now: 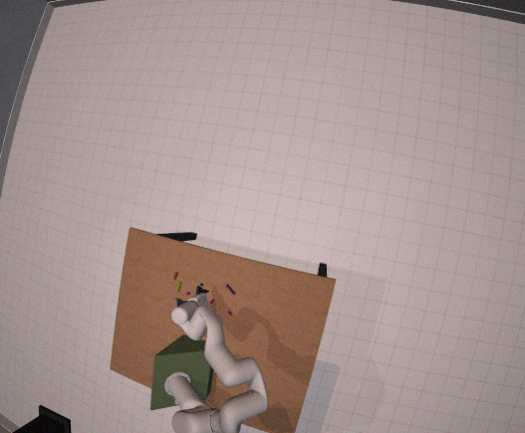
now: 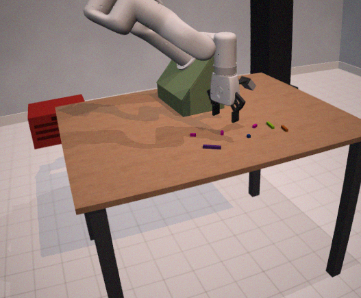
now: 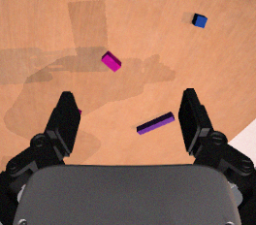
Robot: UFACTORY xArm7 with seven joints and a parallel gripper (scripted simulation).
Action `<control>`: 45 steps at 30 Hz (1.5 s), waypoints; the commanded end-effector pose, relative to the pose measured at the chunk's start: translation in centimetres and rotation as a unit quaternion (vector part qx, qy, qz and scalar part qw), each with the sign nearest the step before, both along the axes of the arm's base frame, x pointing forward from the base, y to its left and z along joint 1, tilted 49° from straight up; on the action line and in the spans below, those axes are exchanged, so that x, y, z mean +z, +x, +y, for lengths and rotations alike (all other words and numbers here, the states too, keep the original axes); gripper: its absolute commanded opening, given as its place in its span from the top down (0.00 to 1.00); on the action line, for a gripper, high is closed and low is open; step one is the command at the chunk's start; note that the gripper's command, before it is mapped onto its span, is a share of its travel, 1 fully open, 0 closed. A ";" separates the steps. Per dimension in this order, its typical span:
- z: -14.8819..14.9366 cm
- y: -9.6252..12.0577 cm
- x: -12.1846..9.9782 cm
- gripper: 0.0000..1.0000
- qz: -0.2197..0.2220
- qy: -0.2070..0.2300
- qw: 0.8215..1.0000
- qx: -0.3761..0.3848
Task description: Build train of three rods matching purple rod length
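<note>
On the wooden table lie the purple rod, three magenta rods, a blue rod, a lime rod and an orange rod. All lie apart from each other. My gripper is open and empty. It hovers above the table just behind the middle magenta rod. In the wrist view another magenta rod is mostly hidden behind the left finger.
The arm's green base block stands on the table behind the gripper. A red toolbox sits on the floor at the back left. A black pillar stands behind the table's far right corner.
</note>
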State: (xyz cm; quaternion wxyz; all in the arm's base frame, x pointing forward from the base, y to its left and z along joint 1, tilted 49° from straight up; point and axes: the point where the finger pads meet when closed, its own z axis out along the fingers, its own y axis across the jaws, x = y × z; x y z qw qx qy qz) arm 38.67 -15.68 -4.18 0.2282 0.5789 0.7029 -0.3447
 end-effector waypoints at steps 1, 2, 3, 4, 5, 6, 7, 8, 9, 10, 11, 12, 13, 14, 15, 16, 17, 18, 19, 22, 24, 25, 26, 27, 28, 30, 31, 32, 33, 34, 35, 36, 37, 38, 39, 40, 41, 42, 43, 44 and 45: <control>-0.4 0.1 0.7 0.00 -0.067 -0.007 0.997 -0.050; -0.5 0.1 0.8 0.00 -0.079 -0.009 0.995 -0.061; -0.6 0.1 0.9 0.00 -0.091 -0.010 0.993 -0.072; -0.7 0.1 1.1 0.00 -0.104 -0.011 0.991 -0.082; -0.7 0.1 1.1 0.00 -0.104 -0.011 0.991 -0.082; -0.7 0.1 1.1 0.00 -0.104 -0.011 0.991 -0.082; -1.0 0.0 1.4 0.00 -0.138 -0.014 0.984 -0.113; -1.1 0.0 1.6 0.00 -0.148 -0.015 0.981 -0.122; -1.2 0.0 1.6 0.00 -0.156 -0.016 0.979 -0.129; -1.3 0.0 1.7 0.00 -0.166 -0.017 0.976 -0.137; -1.4 -0.1 1.9 0.00 -0.178 -0.018 0.973 -0.148; -1.5 -0.1 2.0 0.00 -0.191 -0.019 0.968 -0.159; -1.6 -0.1 2.1 0.00 -0.203 -0.020 0.964 -0.170; -1.7 -0.1 2.3 0.00 -0.215 -0.021 0.960 -0.181; -1.8 -0.1 2.4 0.00 -0.227 -0.023 0.955 -0.191; -1.9 -0.2 2.5 0.00 -0.238 -0.024 0.950 -0.201; -2.0 -0.2 2.6 0.00 -0.250 -0.025 0.944 -0.212; -2.1 -0.2 2.8 0.00 -0.262 -0.026 0.939 -0.222; -2.2 -0.2 2.9 0.00 -0.273 -0.027 0.933 -0.232; -2.4 -0.3 3.1 0.00 -0.296 -0.029 0.921 -0.253; -2.6 -0.3 3.4 0.00 -0.320 -0.031 0.907 -0.274; -2.8 -0.4 3.6 0.00 -0.337 -0.032 0.895 -0.289; -2.9 -0.4 3.7 0.00 -0.344 -0.033 0.891 -0.296; -2.9 -0.4 3.8 0.00 -0.353 -0.034 0.884 -0.303; -3.0 -0.5 3.9 0.00 -0.364 -0.035 0.877 -0.313; -3.2 -0.5 4.1 0.00 -0.385 -0.036 0.861 -0.332; -3.3 -0.5 4.2 0.00 -0.392 -0.037 0.855 -0.338; -3.3 -0.6 4.3 0.00 -0.396 -0.037 0.851 -0.342; -3.4 -0.6 4.3 0.00 -0.399 -0.037 0.849 -0.345; -3.4 -0.6 4.3 0.00 -0.400 -0.038 0.848 -0.345; -3.4 -0.6 4.3 0.00 -0.400 -0.038 0.848 -0.345; -3.4 -0.6 4.3 0.00 -0.400 -0.038 0.848 -0.345; -3.4 -0.6 4.3 0.00 -0.400 -0.038 0.848 -0.345; -3.4 -0.6 4.3 0.00 -0.400 -0.038 0.848 -0.345; -3.4 -0.6 4.3 0.00 -0.400 -0.038 0.848 -0.345; -3.4 -0.6 4.3 0.00 -0.400 -0.038 0.848 -0.345; -3.4 -0.6 4.3 0.00 -0.400 -0.038 0.848 -0.345; -3.4 -0.6 4.3 0.00 -0.400 -0.038 0.848 -0.345; -3.4 -0.6 4.3 0.00 -0.400 -0.038 0.848 -0.345; -3.4 -0.6 4.3 0.00 -0.400 -0.038 0.848 -0.345; -3.4 -0.6 4.3 0.00 -0.400 -0.038 0.848 -0.345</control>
